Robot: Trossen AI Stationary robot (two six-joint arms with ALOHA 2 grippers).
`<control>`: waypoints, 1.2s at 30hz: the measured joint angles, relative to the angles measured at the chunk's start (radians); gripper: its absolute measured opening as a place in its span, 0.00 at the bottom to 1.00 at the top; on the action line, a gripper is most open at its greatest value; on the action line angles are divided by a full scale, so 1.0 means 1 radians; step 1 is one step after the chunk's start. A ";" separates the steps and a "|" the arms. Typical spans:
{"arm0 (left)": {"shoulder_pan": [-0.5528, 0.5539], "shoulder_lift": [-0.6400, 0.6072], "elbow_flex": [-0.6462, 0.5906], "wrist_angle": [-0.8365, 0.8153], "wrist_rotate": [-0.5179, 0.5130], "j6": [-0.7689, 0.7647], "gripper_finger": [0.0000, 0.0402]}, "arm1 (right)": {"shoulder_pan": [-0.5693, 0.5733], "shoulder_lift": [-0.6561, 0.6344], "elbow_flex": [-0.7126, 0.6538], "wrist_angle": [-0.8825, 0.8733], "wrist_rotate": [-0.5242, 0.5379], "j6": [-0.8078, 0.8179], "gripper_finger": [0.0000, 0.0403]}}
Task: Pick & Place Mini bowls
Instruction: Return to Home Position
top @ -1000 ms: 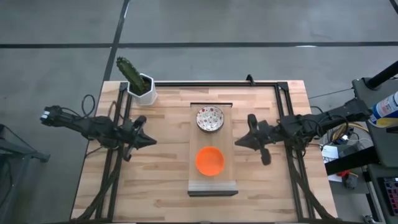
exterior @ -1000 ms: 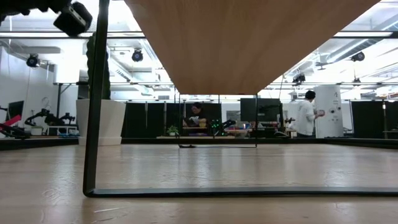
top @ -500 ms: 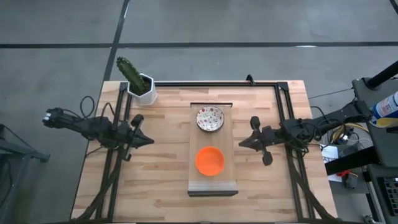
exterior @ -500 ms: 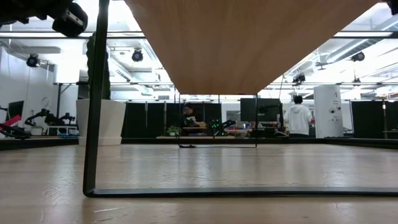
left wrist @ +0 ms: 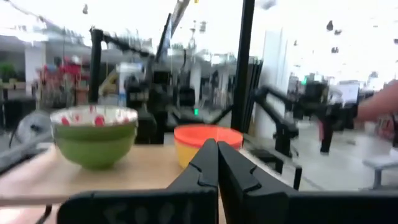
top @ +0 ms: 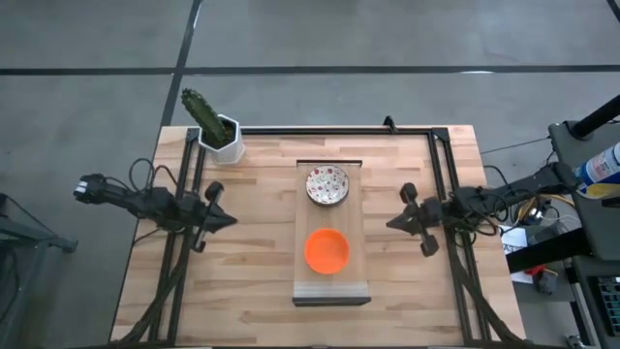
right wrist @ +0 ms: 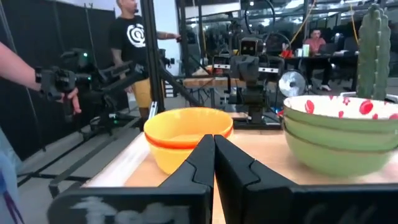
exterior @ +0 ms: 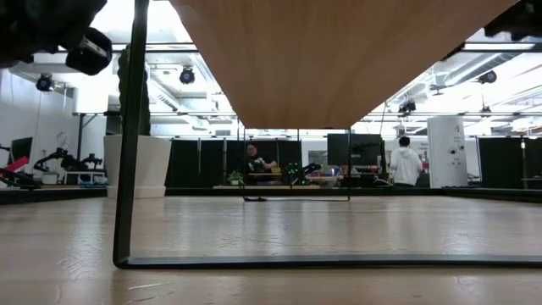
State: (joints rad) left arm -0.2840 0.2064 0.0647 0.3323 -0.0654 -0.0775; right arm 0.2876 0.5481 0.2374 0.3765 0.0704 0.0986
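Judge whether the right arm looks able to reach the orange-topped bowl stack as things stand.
Probably yes: the right hand, shut, faces the orange-topped bowl stack with nothing between them.

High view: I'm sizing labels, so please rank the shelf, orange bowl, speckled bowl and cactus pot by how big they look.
Largest: the shelf, clearly.
Next: the orange bowl and the speckled bowl look about alike, so I won't rank them.
Smallest: the cactus pot, partly hidden by the cactus.

Matt wood-grain table (top: 252, 281), smooth orange bowl (top: 327, 249)
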 joint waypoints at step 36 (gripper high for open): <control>0.000 -0.146 -0.057 -0.176 0.025 0.116 0.00 | 0.000 -0.206 -0.228 0.067 0.008 -0.162 0.02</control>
State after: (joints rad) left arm -0.2844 0.0601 0.0075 0.1558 -0.0404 0.0384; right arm 0.2878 0.3424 0.0090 0.4431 0.0784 -0.0633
